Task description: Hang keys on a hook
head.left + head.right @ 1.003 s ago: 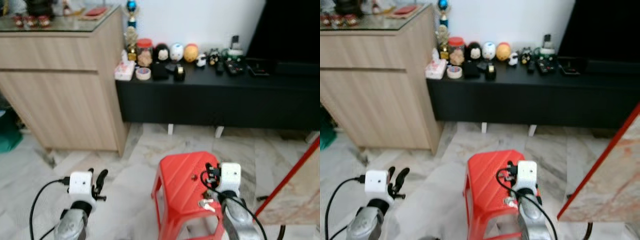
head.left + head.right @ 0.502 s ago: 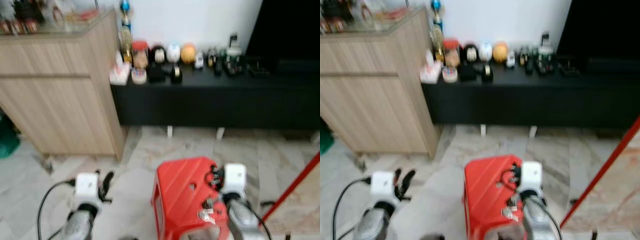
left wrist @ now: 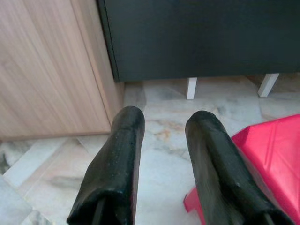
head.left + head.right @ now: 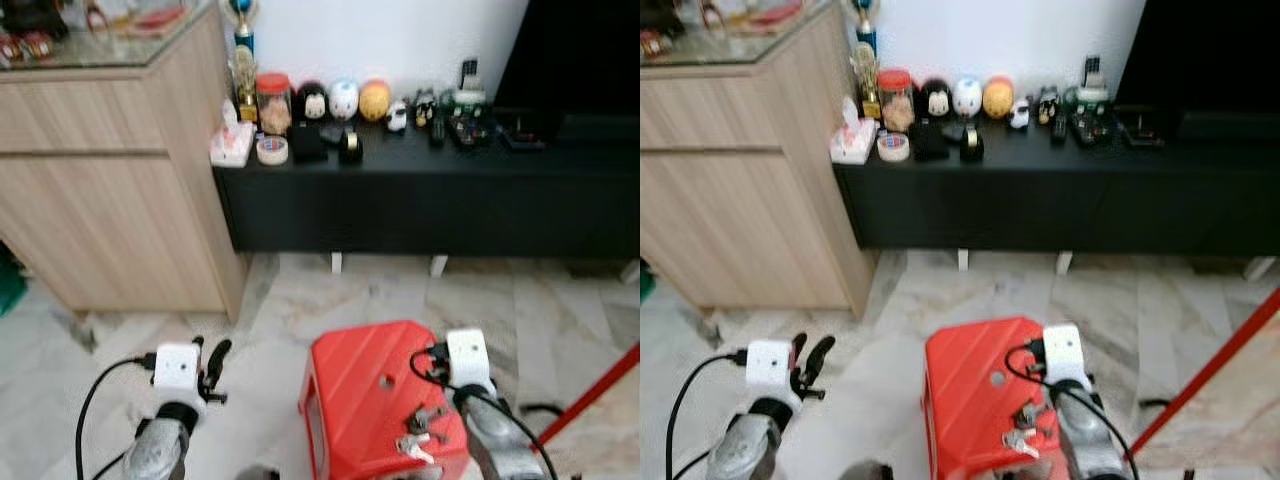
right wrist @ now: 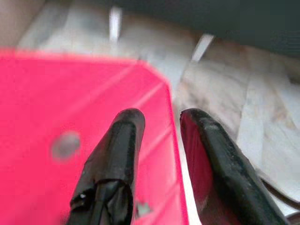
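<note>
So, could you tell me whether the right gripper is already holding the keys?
No, the keys lie on the red stool, beside the right gripper, whose fingers are apart with nothing between them.

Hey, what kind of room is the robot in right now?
Probably a home living room: a low black media console lined with small figurines, a wooden sideboard, marble floor tiles and a red plastic stool holding keys.

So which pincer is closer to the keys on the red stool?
Right. The right pincer hangs over the red stool, just beside the keys. The left pincer is off to the stool's left, above the floor.
</note>
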Robot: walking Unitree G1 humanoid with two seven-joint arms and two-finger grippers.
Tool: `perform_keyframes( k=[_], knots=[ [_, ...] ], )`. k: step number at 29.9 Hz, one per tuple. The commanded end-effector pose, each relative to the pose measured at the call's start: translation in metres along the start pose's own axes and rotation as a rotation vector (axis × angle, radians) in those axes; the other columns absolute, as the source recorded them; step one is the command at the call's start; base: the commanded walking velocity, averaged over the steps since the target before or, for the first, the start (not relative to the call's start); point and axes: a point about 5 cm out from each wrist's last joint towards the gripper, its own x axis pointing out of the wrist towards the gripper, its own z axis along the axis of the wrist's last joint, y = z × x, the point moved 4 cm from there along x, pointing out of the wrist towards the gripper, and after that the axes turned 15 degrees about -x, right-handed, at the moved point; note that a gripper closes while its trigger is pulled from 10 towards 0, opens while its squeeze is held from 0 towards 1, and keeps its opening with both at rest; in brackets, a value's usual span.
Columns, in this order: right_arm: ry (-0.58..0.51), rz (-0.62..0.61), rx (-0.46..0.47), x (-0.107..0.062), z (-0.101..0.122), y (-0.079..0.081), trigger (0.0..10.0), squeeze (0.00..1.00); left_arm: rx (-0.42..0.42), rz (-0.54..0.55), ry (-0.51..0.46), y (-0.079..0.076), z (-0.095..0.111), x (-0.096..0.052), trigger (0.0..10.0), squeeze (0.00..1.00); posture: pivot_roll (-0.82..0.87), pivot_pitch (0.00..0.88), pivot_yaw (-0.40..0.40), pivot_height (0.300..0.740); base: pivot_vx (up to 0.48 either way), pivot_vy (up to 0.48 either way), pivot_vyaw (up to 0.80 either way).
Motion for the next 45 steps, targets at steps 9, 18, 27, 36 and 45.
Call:
perform_keyframes(
  k=[9, 18, 27, 36, 45],
  knots=[
    [0.085, 0.25, -0.325, 0.006, -0.006, 0.033, 10.0, 0.0, 0.01, -0.033, 0.034, -0.008, -0.006, -0.003, 10.0, 0.0, 0.08, 0.0, -0.029, 0.651, 0.0, 0.0, 0.0],
    [0.097, 0.291, -0.231, 0.006, -0.002, 0.052, 10.0, 0.0, 0.018, -0.05, 0.034, -0.012, -0.004, -0.008, 10.0, 0.0, 0.1, 0.019, -0.029, 0.651, 0.0, 0.0, 0.0],
    [0.143, 0.288, -0.124, 0.003, -0.012, 0.061, 10.0, 0.0, 0.019, -0.063, 0.019, -0.019, 0.004, -0.011, 10.0, 0.0, 0.11, 0.081, -0.025, 0.651, 0.0, 0.0, 0.0],
    [0.182, 0.216, -0.024, 0.003, -0.019, 0.05, 10.0, 0.01, 0.018, -0.066, 0.029, -0.021, 0.004, -0.017, 10.0, 0.0, 0.11, 0.11, -0.019, 0.651, 0.0, 0.0, 0.0],
    [0.188, 0.206, 0.038, 0.004, -0.016, 0.05, 10.0, 1.0, 0.023, -0.065, 0.039, -0.021, 0.007, -0.023, 10.0, 0.0, 0.12, 0.13, -0.011, 0.651, 0.0, 0.0, 0.0]
  ],
)
